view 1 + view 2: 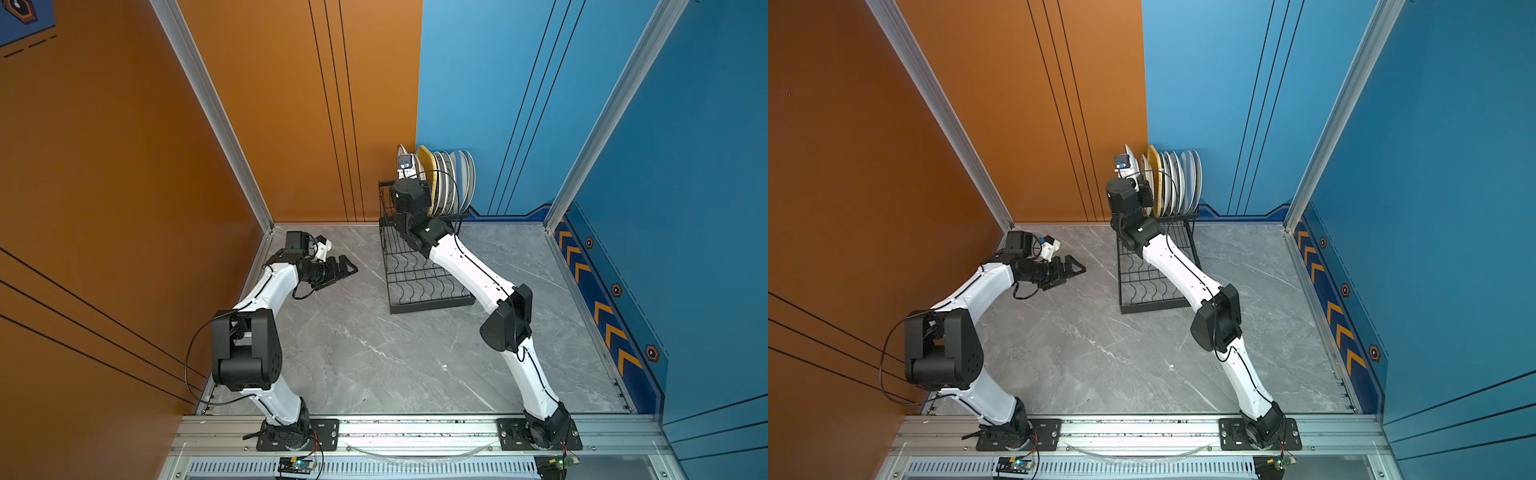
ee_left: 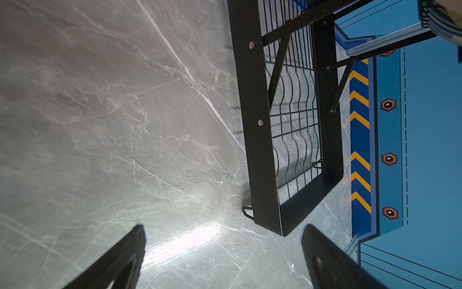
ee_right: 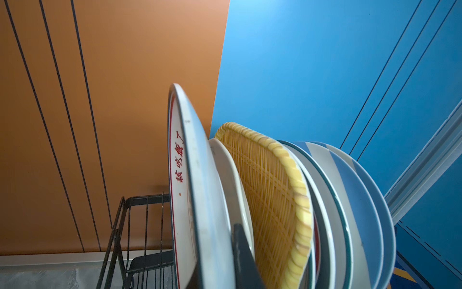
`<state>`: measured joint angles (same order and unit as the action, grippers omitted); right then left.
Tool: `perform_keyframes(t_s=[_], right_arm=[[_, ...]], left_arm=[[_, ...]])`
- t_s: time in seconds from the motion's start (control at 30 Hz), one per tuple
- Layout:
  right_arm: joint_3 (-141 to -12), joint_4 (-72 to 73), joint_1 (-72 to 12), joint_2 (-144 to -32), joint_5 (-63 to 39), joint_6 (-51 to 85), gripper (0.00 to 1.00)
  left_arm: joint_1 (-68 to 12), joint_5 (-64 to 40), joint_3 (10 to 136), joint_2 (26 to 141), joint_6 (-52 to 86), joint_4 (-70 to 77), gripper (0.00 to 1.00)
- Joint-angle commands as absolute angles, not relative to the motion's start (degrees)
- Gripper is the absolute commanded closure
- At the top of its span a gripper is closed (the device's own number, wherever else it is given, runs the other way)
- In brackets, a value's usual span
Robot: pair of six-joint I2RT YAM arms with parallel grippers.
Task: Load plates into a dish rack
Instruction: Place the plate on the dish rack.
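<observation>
Working over a grey marbled table (image 1: 374, 353), bare but for a black wire dish rack (image 1: 432, 304) near the far wall. Leaving its wavy-wire lower tier (image 1: 415, 270) empty and packing the raised rear tier (image 3: 147, 199) with upright plates (image 1: 457, 183), face to face: blue-and-white striped plates (image 3: 355, 190) at one end, then a yellow woven tray (image 3: 270, 200) and a plain white plate (image 3: 230, 175). Holding the last piece, a white plate with red lettering (image 3: 200, 190), at the open end of the row, standing higher than its neighbours and so probably not yet seated. Pinching its rim in the right pincer (image 3: 220, 240), narrow, with one finger (image 3: 241, 250) wedged between it and the plain white plate, the other hidden. Hanging the left pincer (image 1: 351, 268) wide and empty over the table, well apart from the rack. Risking, on release before a wire catches the rim, a topple toward the vacant side; risking, on withdrawal, dragging the plain white plate with the wedged finger, or knocking the tightly packed row.
</observation>
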<state>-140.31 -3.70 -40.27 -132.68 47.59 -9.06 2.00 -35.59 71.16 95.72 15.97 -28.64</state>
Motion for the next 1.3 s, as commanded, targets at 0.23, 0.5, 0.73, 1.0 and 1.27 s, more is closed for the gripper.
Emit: perform_keyframes(t_s=[0.23, 0.5, 0.73, 1.0, 1.27], right_arm=[[-142.15, -2.48, -37.71, -133.69, 48.38, -8.88, 1.00], [-142.52, 0.91, -38.06, -132.73, 47.11, -11.52, 1.00], [-142.55, 2.04, -37.98, -131.76, 47.59, -13.89, 1.00], [-141.74, 0.31, -38.02, -131.93, 48.30, -13.34, 1.00], [-141.63, -2.24, -37.57, -132.70, 47.30, -10.61, 1.00]], left_arm=[[2.37, -36.48, 69.70, 95.81, 16.43, -27.07, 0.02], [2.37, -36.04, 69.27, 95.26, 16.70, -26.79, 0.02], [2.37, -36.04, 68.75, 94.88, 17.13, -26.20, 0.02], [2.28, -35.86, 67.48, 93.88, 17.45, -25.51, 0.02], [2.37, -35.69, 65.82, 92.50, 17.82, -25.04, 0.02]])
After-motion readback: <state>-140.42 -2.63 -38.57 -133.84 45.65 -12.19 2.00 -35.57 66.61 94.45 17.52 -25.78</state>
